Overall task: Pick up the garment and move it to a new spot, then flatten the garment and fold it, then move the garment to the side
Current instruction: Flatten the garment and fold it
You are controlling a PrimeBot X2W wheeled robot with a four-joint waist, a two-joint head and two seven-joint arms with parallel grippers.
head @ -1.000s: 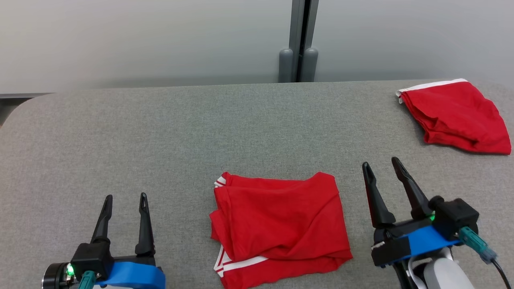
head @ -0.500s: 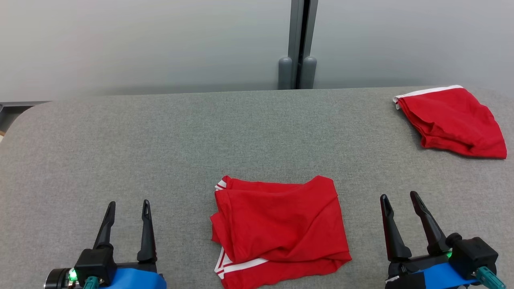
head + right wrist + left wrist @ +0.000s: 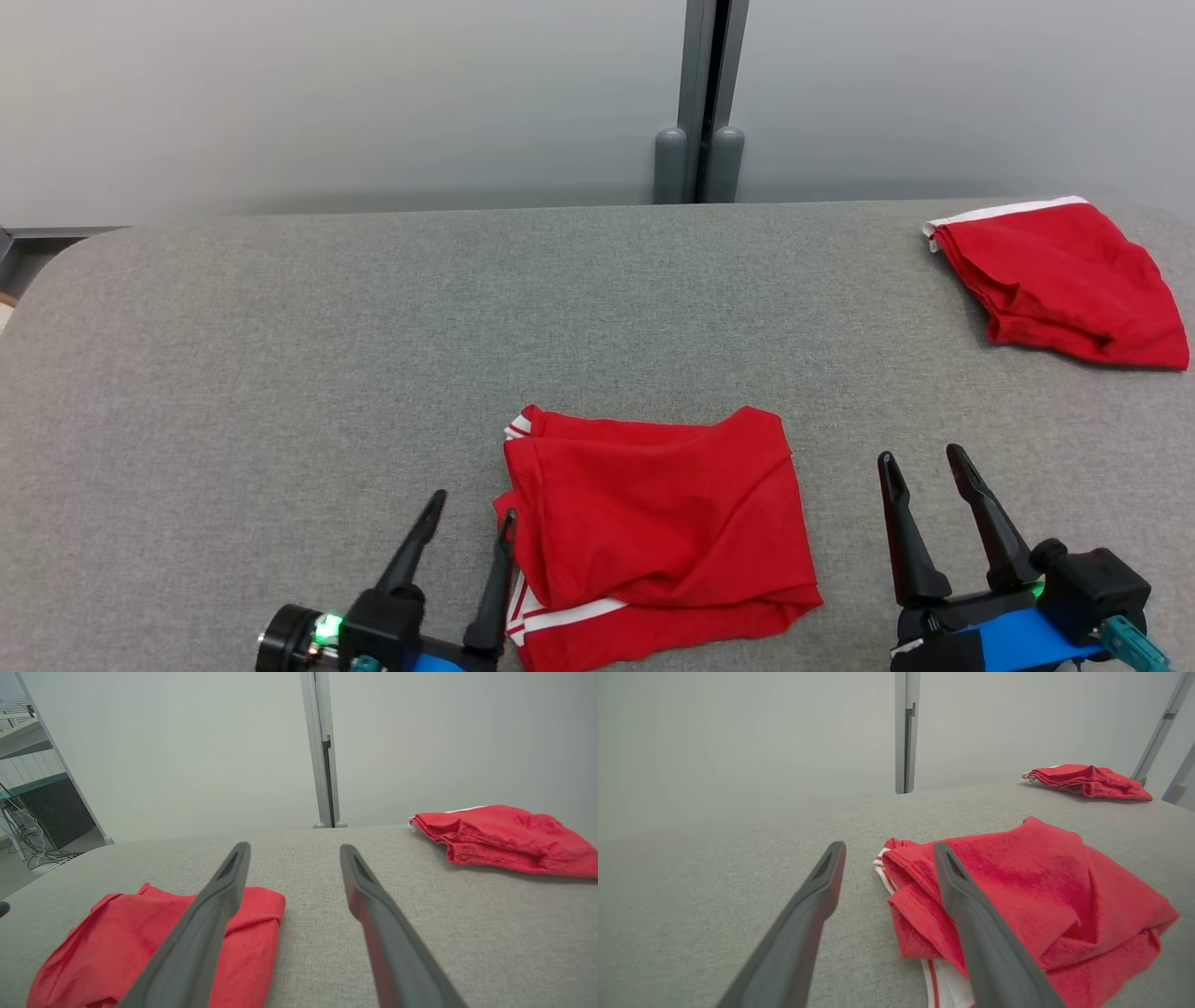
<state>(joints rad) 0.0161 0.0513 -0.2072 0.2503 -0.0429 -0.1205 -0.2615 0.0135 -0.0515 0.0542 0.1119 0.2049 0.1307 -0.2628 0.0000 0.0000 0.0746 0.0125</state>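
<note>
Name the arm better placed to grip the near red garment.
Left, probably. The left gripper, open, sits beside the near garment, one finger at its hem; the right gripper, also open, stands apart from it over bare table.

The red, white-striped garment (image 3: 653,523) lies folded, rumpled, mid-front on the grey table (image 3: 280,373).

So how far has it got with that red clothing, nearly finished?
Looks mostly done. The near red garment lies folded in layers on the grey table, and another red garment sits at the far right. In hand: the open left claw is at the near garment's left edge, gripping nothing; the right claw hangs open, apart. Left: probably gripping it and moving it aside.
</note>
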